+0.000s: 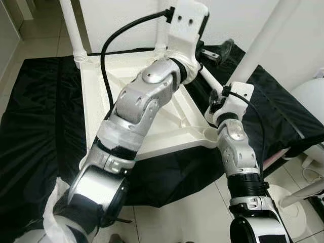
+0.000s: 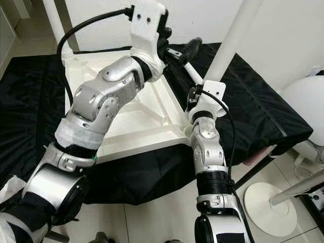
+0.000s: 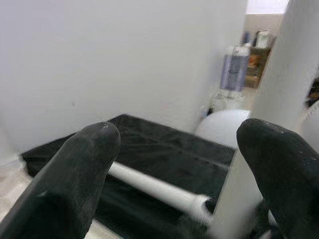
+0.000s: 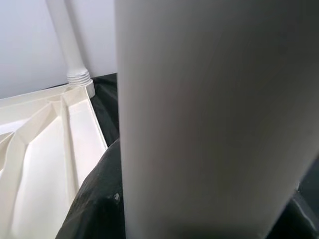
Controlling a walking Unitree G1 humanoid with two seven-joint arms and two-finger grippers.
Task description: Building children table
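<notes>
On crinkled black cloth (image 1: 40, 126), ribbed white tabletop (image 1: 167, 126)

The upside-down table top (image 1: 152, 126) looks like smooth, hard white plastic with a soft shine, and the leg (image 4: 209, 119) held by the right gripper (image 1: 216, 104) is the same smooth white — plain and matt up close. Under it lies a black cloth (image 1: 35, 131), thin, a bit shiny and wrinkled. The arms are brushed silver metal, and the left gripper's (image 3: 174, 164) fingers (image 3: 75, 174) look like dull black rubber — a little scuffed.

White wall (image 1: 126, 20), pale tiled floor (image 1: 172, 217), black sheet (image 1: 35, 126), perhaps a shelf (image 3: 259, 50) beyond
</notes>
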